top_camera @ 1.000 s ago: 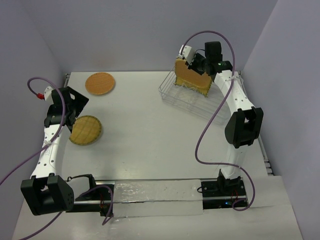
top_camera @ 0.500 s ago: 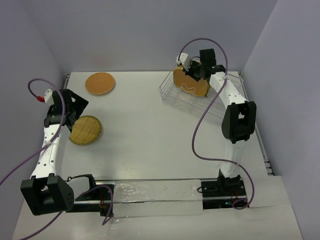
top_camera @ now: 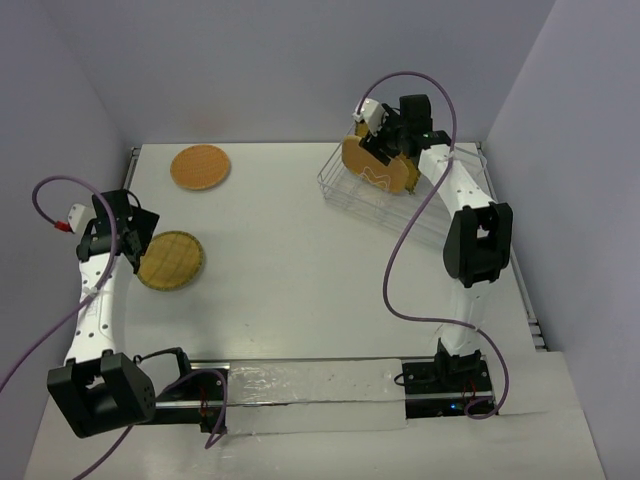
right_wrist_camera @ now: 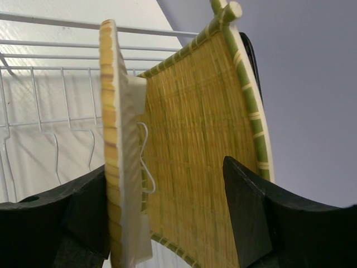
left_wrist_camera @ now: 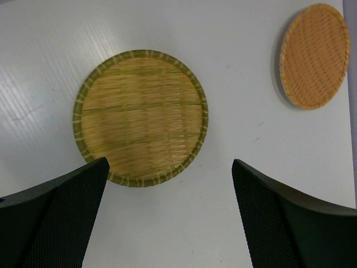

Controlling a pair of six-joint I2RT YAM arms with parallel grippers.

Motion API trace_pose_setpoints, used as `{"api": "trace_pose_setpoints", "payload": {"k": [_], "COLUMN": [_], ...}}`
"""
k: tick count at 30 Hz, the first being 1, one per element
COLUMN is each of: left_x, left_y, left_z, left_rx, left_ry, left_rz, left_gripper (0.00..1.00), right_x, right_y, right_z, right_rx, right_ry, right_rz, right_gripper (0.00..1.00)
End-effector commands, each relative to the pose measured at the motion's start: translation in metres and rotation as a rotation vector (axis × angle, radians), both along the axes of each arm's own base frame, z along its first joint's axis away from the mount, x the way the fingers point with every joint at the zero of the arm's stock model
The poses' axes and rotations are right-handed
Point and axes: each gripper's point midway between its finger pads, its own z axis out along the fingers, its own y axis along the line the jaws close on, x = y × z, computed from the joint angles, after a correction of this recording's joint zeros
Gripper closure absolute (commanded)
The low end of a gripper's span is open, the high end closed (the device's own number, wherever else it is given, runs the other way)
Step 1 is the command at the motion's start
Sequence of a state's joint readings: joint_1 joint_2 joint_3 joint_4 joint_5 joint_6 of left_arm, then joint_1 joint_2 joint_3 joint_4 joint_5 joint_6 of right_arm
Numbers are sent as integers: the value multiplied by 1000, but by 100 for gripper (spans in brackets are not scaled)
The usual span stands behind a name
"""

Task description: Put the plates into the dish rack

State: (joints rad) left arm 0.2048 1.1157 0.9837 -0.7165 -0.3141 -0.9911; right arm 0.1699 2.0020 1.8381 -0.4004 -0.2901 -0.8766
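The dish rack [top_camera: 343, 190] stands at the back right, its wires [right_wrist_camera: 50, 120] showing in the right wrist view. An orange rounded square plate [top_camera: 378, 172] stands upright in it, seen edge-on [right_wrist_camera: 114, 167] beside a yellow woven-look square plate [right_wrist_camera: 201, 128], with a dark plate edge [right_wrist_camera: 252, 58] behind. My right gripper [top_camera: 385, 138] [right_wrist_camera: 164, 167] is open, one finger on either side of the orange plate's edge. A yellow round plate [top_camera: 172, 260] [left_wrist_camera: 139, 117] and an orange round plate [top_camera: 200, 167] [left_wrist_camera: 315, 56] lie flat at the left. My left gripper [top_camera: 128, 240] [left_wrist_camera: 170, 167] hangs open over the yellow round plate's left rim.
The table's left edge runs close to the left arm, and the purple walls stand close behind and to the right of the rack. A clear strip [top_camera: 310, 392] lies between the arm bases at the near edge.
The right gripper lowered the orange rounded square plate into the rack and opened its jaws. The left arm drew back toward the near left, beside the yellow round plate.
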Motion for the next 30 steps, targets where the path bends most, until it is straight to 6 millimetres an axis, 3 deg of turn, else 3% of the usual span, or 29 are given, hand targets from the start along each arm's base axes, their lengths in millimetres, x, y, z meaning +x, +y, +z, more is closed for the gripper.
{"api": "trace_pose_setpoints", "payload": {"k": [1,5,10,14,20,23,28,30], "left_x": [-24,-42,-52,-57,-61,-65,-69,-70], "left_y": [6,9,7,7,5,3,1,0], "left_z": [-9,-23,-24,-25,-31,-32,-33,-33], "left_rx": [-48,-80,-87,-88,-99,-108,-111,-113], "left_ry": [13,37,28,38,76,80,70,67], "left_rz": [90,134,137,141,138,142,141,143], "left_gripper": [1,1,1,1,1,1,1,1], "right_x": [-3,-14,-7,10,24,23,9,0], "right_y": [0,7,-1,-20,-25,-23,-17,-14], "right_z": [77,102,93,87,82,94,130,129], "right_rx": [65,105,53,24,34,62,113,120], "right_ry": [-165,-198,-215,-257,-265,-277,-325,-316], "right_rz": [-11,26,5,-62,-85,-91,-69,-48], "right_gripper": [22,19,22,22,22,22,20,20]}}
